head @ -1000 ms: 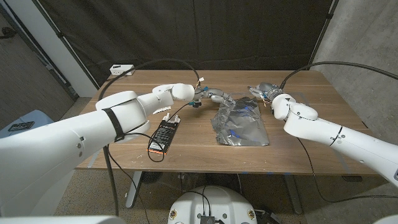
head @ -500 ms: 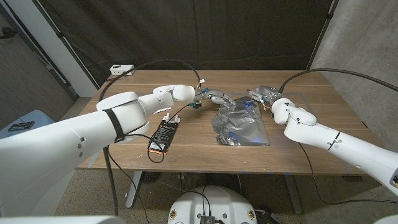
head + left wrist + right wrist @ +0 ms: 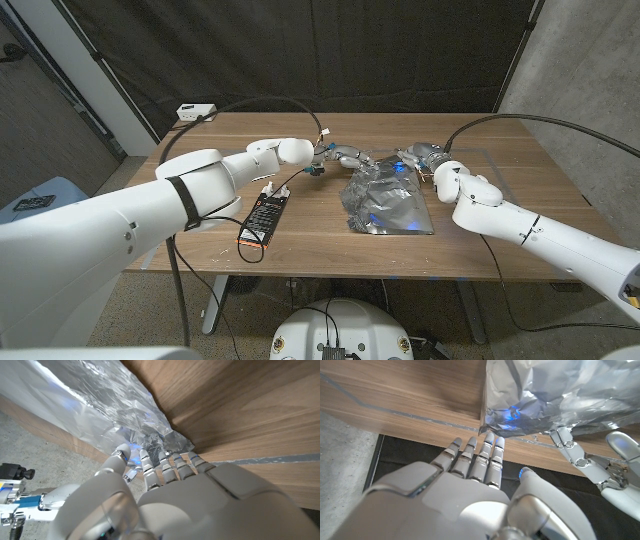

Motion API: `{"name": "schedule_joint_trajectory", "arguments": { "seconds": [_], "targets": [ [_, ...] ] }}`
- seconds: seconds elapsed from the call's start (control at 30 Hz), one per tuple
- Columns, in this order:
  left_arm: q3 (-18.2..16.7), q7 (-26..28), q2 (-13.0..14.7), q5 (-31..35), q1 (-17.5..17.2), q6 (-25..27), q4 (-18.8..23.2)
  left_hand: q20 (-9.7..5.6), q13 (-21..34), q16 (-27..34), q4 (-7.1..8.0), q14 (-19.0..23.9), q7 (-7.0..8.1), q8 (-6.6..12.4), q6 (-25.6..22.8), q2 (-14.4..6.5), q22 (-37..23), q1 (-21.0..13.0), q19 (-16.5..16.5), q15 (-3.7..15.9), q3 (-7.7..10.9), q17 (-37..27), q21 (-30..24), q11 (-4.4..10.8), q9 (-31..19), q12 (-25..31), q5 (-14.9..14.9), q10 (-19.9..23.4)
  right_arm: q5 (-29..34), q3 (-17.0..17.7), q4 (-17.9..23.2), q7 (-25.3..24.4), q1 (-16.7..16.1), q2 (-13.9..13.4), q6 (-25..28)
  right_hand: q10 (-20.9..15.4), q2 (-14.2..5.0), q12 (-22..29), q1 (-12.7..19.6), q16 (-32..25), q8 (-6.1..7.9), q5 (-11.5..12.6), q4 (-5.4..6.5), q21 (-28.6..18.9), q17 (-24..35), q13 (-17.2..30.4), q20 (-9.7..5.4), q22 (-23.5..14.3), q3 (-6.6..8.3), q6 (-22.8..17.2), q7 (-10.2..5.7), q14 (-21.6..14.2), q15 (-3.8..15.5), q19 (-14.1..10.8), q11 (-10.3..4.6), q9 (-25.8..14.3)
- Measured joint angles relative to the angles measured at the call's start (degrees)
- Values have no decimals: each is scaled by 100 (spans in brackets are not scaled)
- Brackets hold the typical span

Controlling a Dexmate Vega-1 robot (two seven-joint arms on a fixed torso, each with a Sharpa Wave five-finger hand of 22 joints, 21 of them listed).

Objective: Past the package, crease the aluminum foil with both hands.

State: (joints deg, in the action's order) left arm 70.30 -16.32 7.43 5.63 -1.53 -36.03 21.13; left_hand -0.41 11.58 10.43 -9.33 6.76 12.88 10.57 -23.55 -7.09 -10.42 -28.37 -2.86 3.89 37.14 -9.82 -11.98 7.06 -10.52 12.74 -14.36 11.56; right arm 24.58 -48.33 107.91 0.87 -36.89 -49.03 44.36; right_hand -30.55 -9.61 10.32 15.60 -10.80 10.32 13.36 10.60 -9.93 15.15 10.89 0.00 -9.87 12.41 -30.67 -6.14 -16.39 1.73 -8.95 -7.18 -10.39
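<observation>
Left hand (image 3: 345, 156) open, fingers on far left corner of crinkled silver aluminum foil sheet (image 3: 385, 197); right hand (image 3: 428, 156) at far right corner, fingers (image 3: 490, 457) outstretched, touching foil edge, grip unclear.

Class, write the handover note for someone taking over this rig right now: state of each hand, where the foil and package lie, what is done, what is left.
Left hand: fingers on the far left corner of the aluminum foil, which is crumpled under them in the left wrist view; a firm grip cannot be confirmed.
Right hand: open, fingertips at the foil's far right corner, not gripping.
The foil lies wrinkled mid-table; the package lies to its left, untouched.
Done: both hands brought to the foil's far edge.
Left: take hold with both hands, then crease the foil.
</observation>
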Motion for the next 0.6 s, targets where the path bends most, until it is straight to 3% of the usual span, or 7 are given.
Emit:
{"name": "schedule_joint_trajectory", "arguments": {
  "seconds": [0.37,0.6],
  "targets": [
    [-52,-40,-2,-38,-25,-39,3,0,0,0,0,21,0,0,0,0,1,0,0,-21,0,0,0,0,0,0,0,0,169,-46,-206,64,-54,137,-23,0,10,0,-97,-2,28,22,-25,0,-26,0,0,0,25,31,-31,61,-1,84,0,0],
    [-99,-96,-1,-62,-38,-104,7,0,0,0,0,21,-20,0,22,0,1,0,0,-21,0,0,0,0,0,0,0,0,270,-20,-472,-268,-173,245,-290,-43,33,50,-165,-25,71,43,-39,-25,-53,0,-23,28,39,-35,-50,70,50,60,-1,-1]
  ]
}}
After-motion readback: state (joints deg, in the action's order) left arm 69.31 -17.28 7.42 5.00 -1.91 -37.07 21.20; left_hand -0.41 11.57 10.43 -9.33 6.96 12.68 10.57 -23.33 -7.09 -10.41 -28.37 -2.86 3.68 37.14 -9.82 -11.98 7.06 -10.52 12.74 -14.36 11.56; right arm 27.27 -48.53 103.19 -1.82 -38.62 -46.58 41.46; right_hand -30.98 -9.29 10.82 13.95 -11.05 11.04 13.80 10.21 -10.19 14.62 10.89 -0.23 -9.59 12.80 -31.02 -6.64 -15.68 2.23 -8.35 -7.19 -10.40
